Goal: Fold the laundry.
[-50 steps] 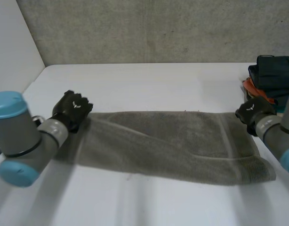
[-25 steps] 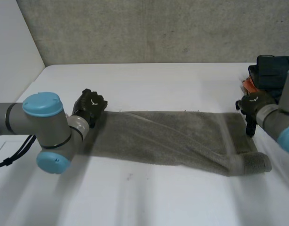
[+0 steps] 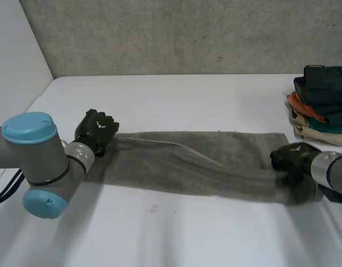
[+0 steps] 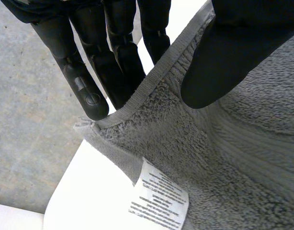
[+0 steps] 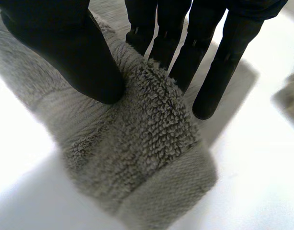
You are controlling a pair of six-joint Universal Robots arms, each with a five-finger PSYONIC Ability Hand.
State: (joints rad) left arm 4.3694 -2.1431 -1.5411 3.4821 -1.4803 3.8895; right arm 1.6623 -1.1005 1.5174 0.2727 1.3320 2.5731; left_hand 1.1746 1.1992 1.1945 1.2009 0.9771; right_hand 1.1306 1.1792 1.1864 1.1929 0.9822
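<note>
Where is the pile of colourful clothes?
In the head view, the pile of clothes sits at the right edge of the table, just beyond the right robot hand holding the grey towel.

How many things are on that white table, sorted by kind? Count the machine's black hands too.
Grey towel: 1
Stack of clothes: 1
Robot hands: 2, the left robot hand and the right robot hand, each pinching one end of the towel
Total: 4

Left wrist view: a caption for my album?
Left hand pinches the grey towel by its edge, near the label.
</note>
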